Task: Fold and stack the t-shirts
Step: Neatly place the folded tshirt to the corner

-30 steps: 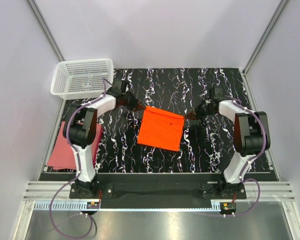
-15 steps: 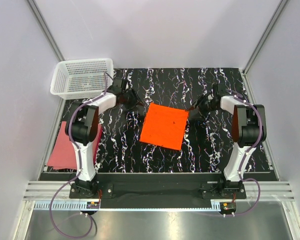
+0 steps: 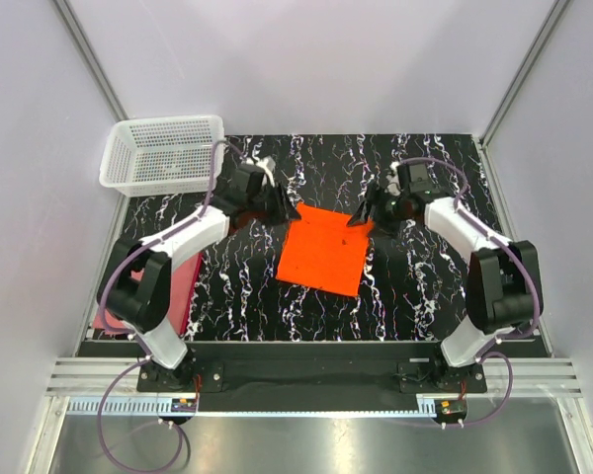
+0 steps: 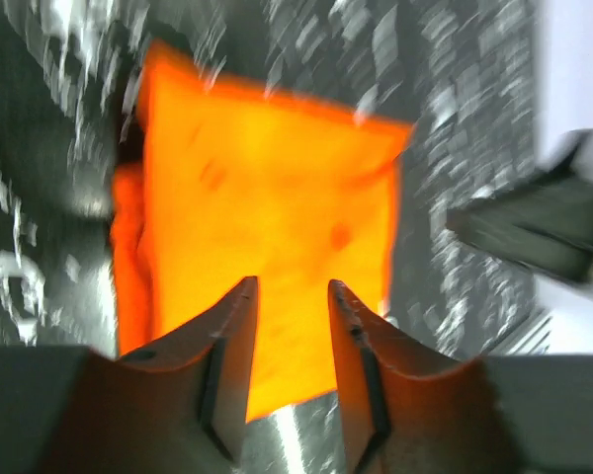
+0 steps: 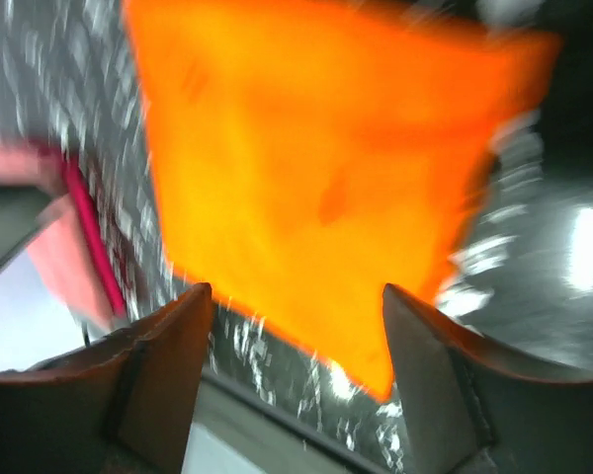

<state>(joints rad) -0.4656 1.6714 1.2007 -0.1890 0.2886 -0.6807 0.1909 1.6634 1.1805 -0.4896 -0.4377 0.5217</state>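
Orange shirt (image 3: 324, 252): folded, laid flat at worktop (image 3: 425, 286) centre. Left claw (image 4: 292, 286): narrowly parted, empty, by its 11 o'clock corner. Right claw (image 5: 295, 291): spread wide, empty, by 1 o'clock corner.

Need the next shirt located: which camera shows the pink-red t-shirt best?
Top external: the pink-red t-shirt lies at the table's left edge, partly hidden by the left arm. Right wrist shows only a blurred pink patch; left wrist shows none of it.
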